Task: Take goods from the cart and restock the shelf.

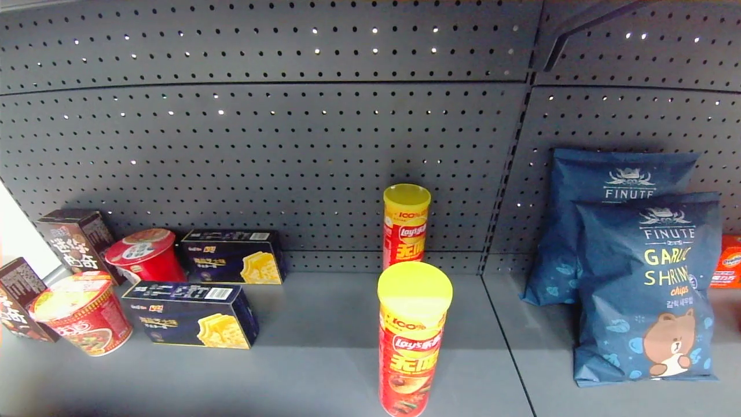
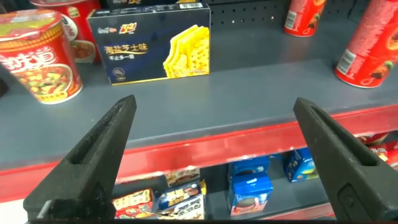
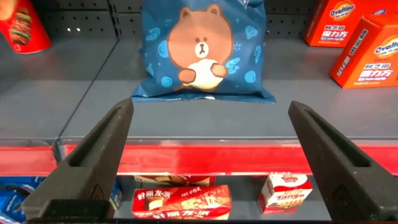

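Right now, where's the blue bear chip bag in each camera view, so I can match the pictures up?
Head view: the bear chip bag stands at right, in front of a second blue bag.
Right wrist view: mid-picture on the shelf, beyond the open right pincer.
Left wrist view: faces the cheese box and noodle cup instead.
Shared landmark: the red chip cans, on the bag's left.

Left claw (image 2: 214,101) spread wide; right claw (image 3: 210,103) spread wide.
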`<state>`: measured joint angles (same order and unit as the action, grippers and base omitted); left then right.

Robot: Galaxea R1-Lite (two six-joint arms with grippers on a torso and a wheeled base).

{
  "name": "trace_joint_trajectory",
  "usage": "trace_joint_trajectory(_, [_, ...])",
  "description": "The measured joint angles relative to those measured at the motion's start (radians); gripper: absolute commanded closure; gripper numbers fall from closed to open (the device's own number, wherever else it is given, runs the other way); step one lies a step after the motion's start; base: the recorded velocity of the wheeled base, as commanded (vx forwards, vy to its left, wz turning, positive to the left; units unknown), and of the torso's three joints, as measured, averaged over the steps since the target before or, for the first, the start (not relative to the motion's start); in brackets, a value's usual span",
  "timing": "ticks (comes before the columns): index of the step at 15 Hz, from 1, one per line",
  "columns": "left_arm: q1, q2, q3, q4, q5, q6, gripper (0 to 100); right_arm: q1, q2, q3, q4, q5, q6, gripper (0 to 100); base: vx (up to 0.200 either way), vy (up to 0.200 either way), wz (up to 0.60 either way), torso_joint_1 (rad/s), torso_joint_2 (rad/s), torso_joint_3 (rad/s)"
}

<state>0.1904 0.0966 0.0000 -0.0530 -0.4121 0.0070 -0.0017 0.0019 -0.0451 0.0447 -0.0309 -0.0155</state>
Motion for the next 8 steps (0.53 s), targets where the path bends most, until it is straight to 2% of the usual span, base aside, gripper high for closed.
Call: trace_joint_trajectory(8, [-0.001, 0.0, 0.0, 0.0, -0.002, 0.006, 0, 0.001, 0.0, 0.001, -0.001, 0.0, 0.003, 0, 0.0, 0.0, 0.0, 0.0, 0.0, 0.0])
